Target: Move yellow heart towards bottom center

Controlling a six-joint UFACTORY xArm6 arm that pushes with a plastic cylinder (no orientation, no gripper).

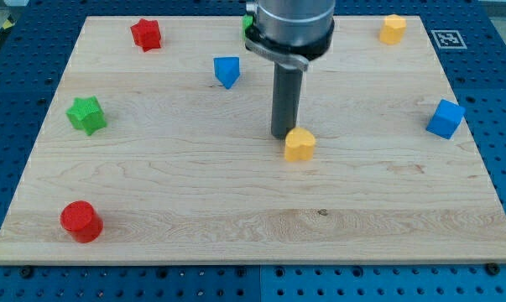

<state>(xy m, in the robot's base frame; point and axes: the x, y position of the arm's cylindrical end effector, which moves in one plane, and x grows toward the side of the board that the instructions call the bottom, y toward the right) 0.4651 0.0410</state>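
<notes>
Just above frame centre, the rod's tip (281, 135), which has no fingers to open or close, sits touching the upper-left edge of the yellow heart (299, 145). The heart lies toward the frame's lower right of the tip, so a downward push looks out of line with the wooden board's (236, 226) bottom centre.

1. No readable words, brands or numbers are shown anywhere in the view.
2. One black-and-white square marker (446, 39), a coded pattern without letters, is seen on the blue perforated surface (496, 101), at about two o'clock from the wooden board (253, 218).
</notes>
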